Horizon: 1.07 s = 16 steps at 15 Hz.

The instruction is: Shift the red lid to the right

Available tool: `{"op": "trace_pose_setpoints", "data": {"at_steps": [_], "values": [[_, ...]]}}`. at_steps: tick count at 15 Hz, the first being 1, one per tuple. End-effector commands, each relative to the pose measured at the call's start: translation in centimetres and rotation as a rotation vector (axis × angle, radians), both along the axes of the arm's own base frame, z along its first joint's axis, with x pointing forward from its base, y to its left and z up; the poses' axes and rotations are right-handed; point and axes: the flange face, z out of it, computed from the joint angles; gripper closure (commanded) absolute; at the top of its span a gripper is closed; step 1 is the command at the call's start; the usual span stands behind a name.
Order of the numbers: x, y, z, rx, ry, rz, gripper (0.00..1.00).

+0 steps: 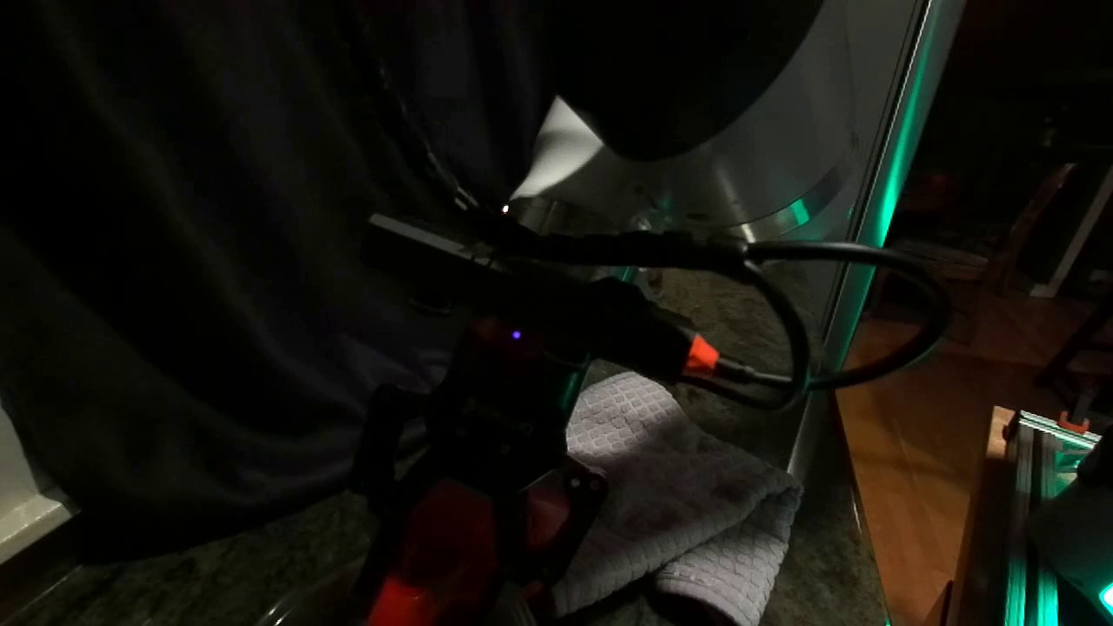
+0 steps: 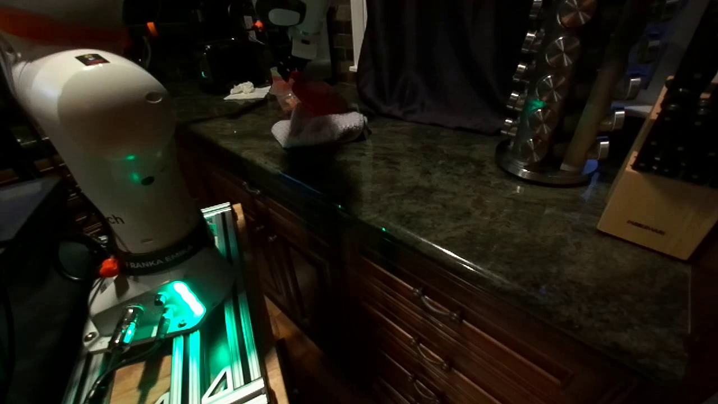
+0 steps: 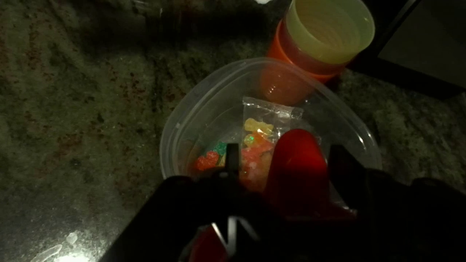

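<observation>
The bright red lid (image 2: 320, 96) stands tilted just above the pale checked cloth (image 2: 331, 130) in an exterior view; whether it rests on the cloth or on the container is unclear. In an exterior view its red surface (image 1: 448, 530) shows between the dark gripper fingers. In the wrist view a rounded part of the lid (image 3: 300, 156) rises between the fingertips of my gripper (image 3: 285, 156). The gripper is open, with a visible gap on the left finger's side; the right finger is close to the lid. The lid's lower part is hidden in shadow and by the gripper.
A clear container (image 3: 189, 98) with wrapped candies lies below the gripper. A stacked orange and yellow cup (image 3: 316, 47) stands beside it. The folded cloth (image 1: 669, 496) lies near the counter edge. A dark curtain (image 2: 437, 62), spice rack (image 2: 541, 118) and knife block (image 2: 650, 207) stand along the counter.
</observation>
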Motion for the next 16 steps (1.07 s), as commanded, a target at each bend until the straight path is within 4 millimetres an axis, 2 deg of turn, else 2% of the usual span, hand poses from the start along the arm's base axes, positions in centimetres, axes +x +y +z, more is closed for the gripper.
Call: {"op": "trace_pose_setpoints", "data": {"at_steps": [1, 4, 10, 13, 16], "values": [[0.3, 0.8, -0.4, -0.004, 0.024, 0.010, 0.59], [0.4, 0.9, -0.3, -0.006, 0.023, 0.014, 0.85], [-0.3, 0.7, 0.9, -0.037, 0.012, 0.040, 0.87], [-1.2, 0.6, 3.1, -0.067, -0.012, 0.068, 0.87], [-2.4, 0.3, 6.1, -0.122, -0.050, 0.107, 0.87]]}}
